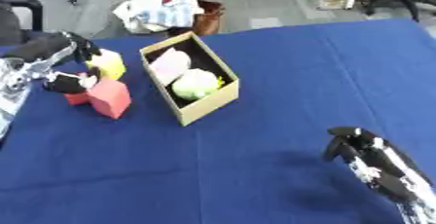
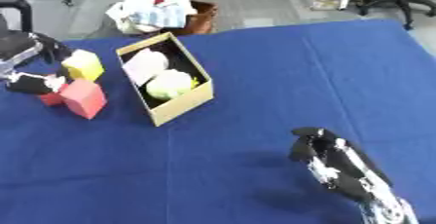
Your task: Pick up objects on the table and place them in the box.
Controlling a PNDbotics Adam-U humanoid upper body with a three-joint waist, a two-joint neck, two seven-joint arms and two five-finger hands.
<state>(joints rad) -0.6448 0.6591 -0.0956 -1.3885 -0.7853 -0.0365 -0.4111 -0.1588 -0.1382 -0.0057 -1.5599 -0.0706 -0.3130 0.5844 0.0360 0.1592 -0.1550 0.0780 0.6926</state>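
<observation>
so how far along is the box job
Done: a pale pink object and a light green object lie inside the open cardboard box. In hand: the left hand is at the yellow block, grip unclear. Left: that and the two red blocks on the blue tablecloth. Right hand hangs idle.

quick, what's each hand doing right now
Left hand: among the yellow block and two red blocks; grip cannot be told.
Right hand: curled, holding nothing.

No text, label or number can be read anywhere.
</observation>
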